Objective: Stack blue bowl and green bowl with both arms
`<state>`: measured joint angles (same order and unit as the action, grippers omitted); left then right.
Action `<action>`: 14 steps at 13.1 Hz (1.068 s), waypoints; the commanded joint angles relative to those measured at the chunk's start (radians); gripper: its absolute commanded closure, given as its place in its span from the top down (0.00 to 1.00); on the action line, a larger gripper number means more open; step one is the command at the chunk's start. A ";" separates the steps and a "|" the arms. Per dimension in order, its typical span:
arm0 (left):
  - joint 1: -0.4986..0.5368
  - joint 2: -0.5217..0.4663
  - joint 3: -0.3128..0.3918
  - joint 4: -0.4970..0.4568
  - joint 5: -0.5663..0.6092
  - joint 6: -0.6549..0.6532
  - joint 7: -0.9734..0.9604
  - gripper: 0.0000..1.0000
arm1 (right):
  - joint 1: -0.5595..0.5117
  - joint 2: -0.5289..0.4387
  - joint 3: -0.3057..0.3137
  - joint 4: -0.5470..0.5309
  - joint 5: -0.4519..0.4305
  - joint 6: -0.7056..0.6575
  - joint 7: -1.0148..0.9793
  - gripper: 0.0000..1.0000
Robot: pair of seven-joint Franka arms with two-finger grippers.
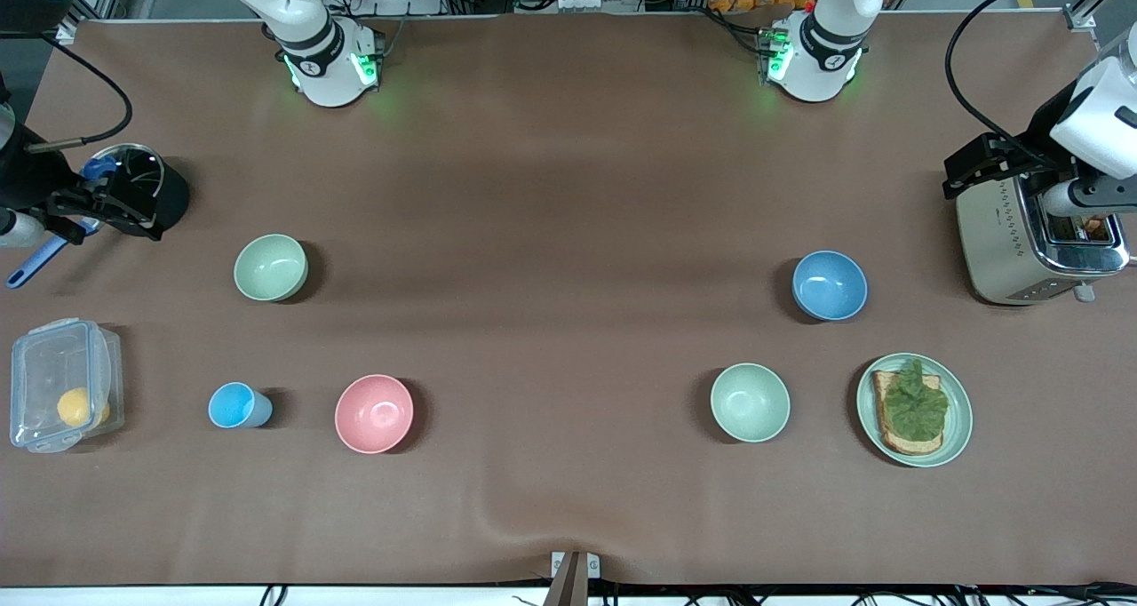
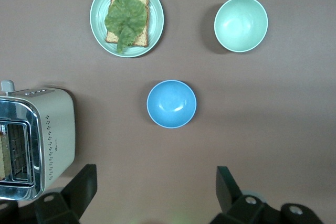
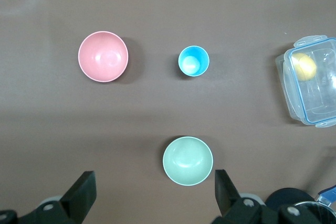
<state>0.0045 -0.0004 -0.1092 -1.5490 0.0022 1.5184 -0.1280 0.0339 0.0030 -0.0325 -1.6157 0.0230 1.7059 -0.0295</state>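
The blue bowl [image 1: 830, 284] stands upright toward the left arm's end of the table; it also shows in the left wrist view [image 2: 171, 104]. The sage-green bowl [image 1: 271, 267] stands upright toward the right arm's end, and shows in the right wrist view [image 3: 187, 160]. My left gripper [image 1: 981, 169] hangs high beside the toaster, open and empty, apart from the blue bowl; its wrist view shows it [image 2: 156, 187]. My right gripper [image 1: 111, 208] hangs high by the black pot, open and empty, apart from the green bowl; its wrist view shows it [image 3: 155, 190].
A paler mint bowl [image 1: 750, 402] and a green plate [image 1: 958, 424] with toast lie nearer the front camera than the blue bowl. A toaster [image 1: 1035, 242] stands at the left arm's end. A pink bowl [image 1: 374, 413], light-blue cup [image 1: 238, 405], clear box [image 1: 62, 397] and black pot [image 1: 147, 184] are at the right arm's end.
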 commanded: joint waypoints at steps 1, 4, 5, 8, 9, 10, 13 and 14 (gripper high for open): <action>0.003 -0.016 0.000 0.001 -0.015 -0.020 0.024 1.00 | 0.004 -0.021 -0.004 0.010 0.014 -0.012 0.013 1.00; 0.008 -0.010 0.002 0.001 -0.008 -0.020 0.022 1.00 | 0.003 -0.021 -0.004 0.019 0.014 -0.019 0.013 1.00; 0.009 0.000 0.002 0.000 -0.010 -0.018 0.022 1.00 | 0.001 -0.020 -0.004 0.020 0.014 -0.017 0.013 1.00; 0.011 0.095 0.002 -0.013 -0.010 0.017 0.025 1.00 | 0.007 -0.018 -0.004 0.019 0.014 -0.017 0.011 1.00; 0.003 0.126 0.003 -0.022 -0.007 0.049 0.025 1.00 | 0.011 -0.014 -0.004 0.016 0.011 -0.015 0.000 1.00; 0.002 0.152 0.002 -0.046 0.019 0.084 0.022 1.00 | 0.014 0.004 -0.003 0.014 0.003 -0.017 -0.004 1.00; 0.008 0.175 0.002 -0.181 0.044 0.230 0.004 1.00 | 0.006 0.047 -0.003 -0.027 0.003 -0.003 -0.004 1.00; 0.012 0.175 0.002 -0.233 0.044 0.287 0.002 1.00 | -0.002 0.060 -0.004 -0.042 0.005 0.004 -0.004 1.00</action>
<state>0.0077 0.2045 -0.1052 -1.6802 0.0251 1.7206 -0.1273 0.0343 0.0399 -0.0293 -1.6357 0.0228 1.6948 -0.0306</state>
